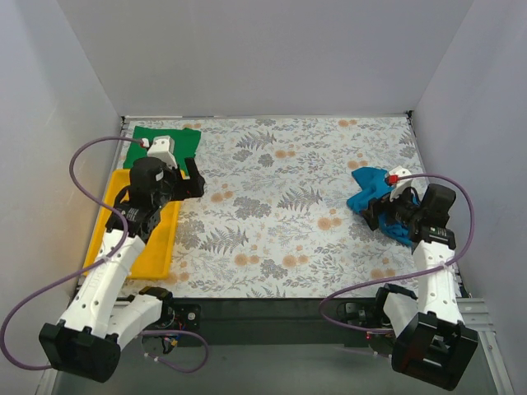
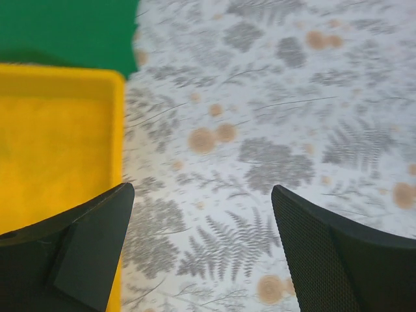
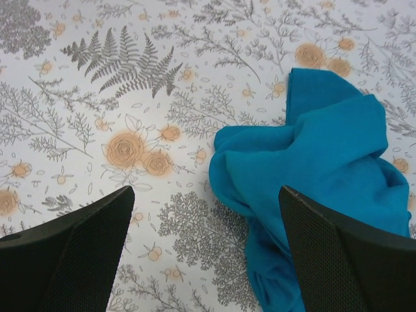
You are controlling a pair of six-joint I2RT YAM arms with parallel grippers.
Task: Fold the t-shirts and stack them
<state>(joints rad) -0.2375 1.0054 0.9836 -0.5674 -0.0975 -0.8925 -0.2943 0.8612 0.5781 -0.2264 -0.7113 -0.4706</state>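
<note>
A robot lab cell is being looked at here, not a home. The table (image 1: 329,247) is boxed in on three sides by plain white panels (image 1: 263,58), closed off like a booth. Two white-and-black arms are bolted side by side at the near edge, the left arm (image 1: 107,280) and the right arm (image 1: 432,271), above a black base bar (image 1: 272,311). Purple cables (image 1: 111,138) are left looping loose from wrists to bases. A bare metal rail (image 1: 486,317) is glimpsed at the near right corner. The tabletop is covered in a floral print, and a yellow tray (image 1: 152,255) is set at its left edge.
</note>
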